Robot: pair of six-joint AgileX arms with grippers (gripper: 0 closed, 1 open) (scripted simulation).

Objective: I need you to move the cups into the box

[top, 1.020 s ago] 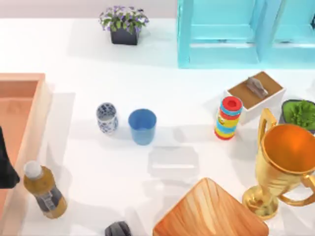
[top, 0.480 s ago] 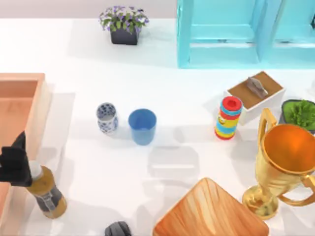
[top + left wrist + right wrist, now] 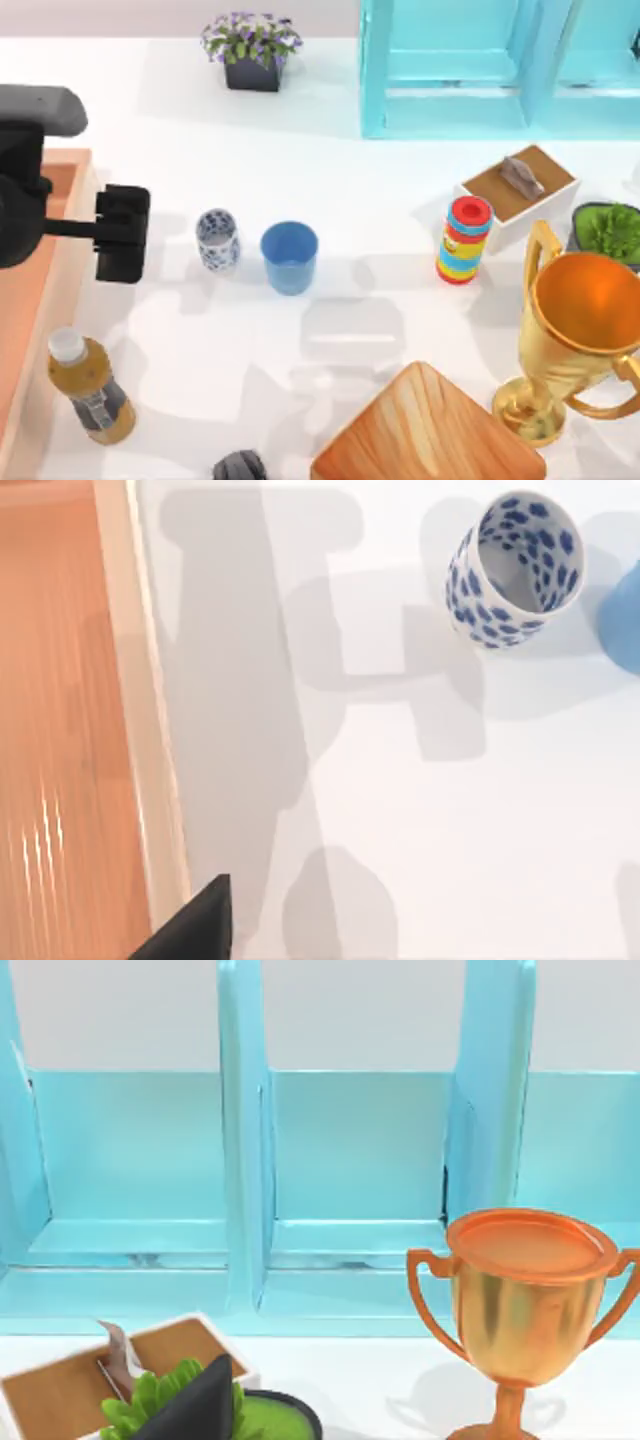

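Note:
The white cup with blue floral pattern (image 3: 216,238) stands upright left of centre, with the plain blue cup (image 3: 289,256) close on its right. The box (image 3: 75,215) lies at the table's left edge, its orange-tan wall showing. My left gripper (image 3: 122,235) hovers open over the table just right of that wall and left of the patterned cup, holding nothing. The left wrist view looks down on the patterned cup (image 3: 515,570), an edge of the blue cup (image 3: 625,620), the box wall (image 3: 130,680) and one dark fingertip (image 3: 205,925). A right fingertip (image 3: 200,1405) sits off-centre in the right wrist view.
A juice bottle (image 3: 90,390) stands beside the box's near end. A gold trophy (image 3: 585,330), wooden board (image 3: 430,430), ring stack (image 3: 463,240), small white box (image 3: 518,190) and green plant (image 3: 607,232) crowd the right. A flower pot (image 3: 252,50) and turquoise cabinet (image 3: 480,70) line the back.
My left arm has swung up from the lower left edge, across the box wall, and now reaches toward the patterned cup. The cups have not moved.

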